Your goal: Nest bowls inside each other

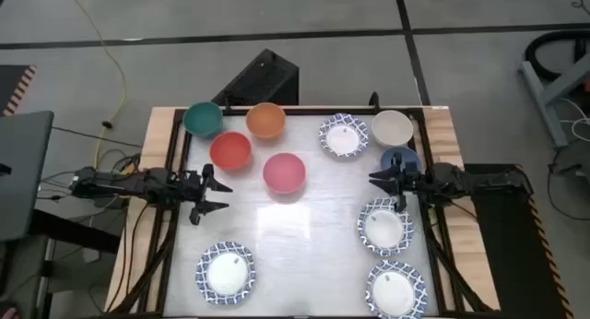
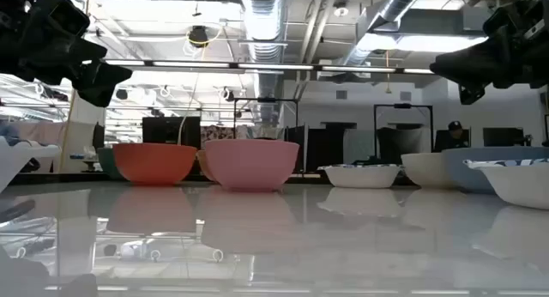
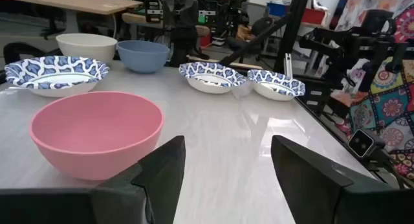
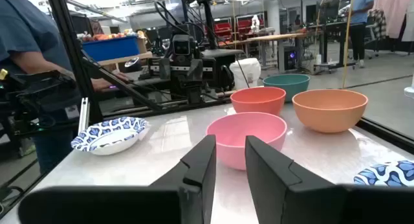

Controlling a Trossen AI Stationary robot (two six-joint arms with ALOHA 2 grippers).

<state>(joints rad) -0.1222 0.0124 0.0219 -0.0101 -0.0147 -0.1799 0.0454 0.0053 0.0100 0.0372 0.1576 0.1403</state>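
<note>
Teal (image 1: 203, 119), orange (image 1: 265, 120), red (image 1: 230, 150) and pink (image 1: 284, 171) bowls stand apart on their bases at the table's far left. At the far right are a cream bowl (image 1: 392, 127), a blue bowl (image 1: 399, 159) and a patterned-rim bowl (image 1: 343, 135). More patterned bowls stand near right (image 1: 385, 227), (image 1: 396, 289) and near left (image 1: 225, 271). My left gripper (image 1: 221, 195) hovers open, left of the pink bowl (image 3: 97, 133). My right gripper (image 1: 376, 179) hovers by the blue bowl, its fingers (image 4: 230, 146) a narrow gap apart with nothing between them.
The white tabletop has a wooden frame (image 1: 157, 190) along its sides. A black box (image 1: 263, 79) sits beyond the far edge. A person (image 4: 29, 43) stands beyond the table in the right wrist view. Bare tabletop (image 1: 295, 236) lies in the middle between the grippers.
</note>
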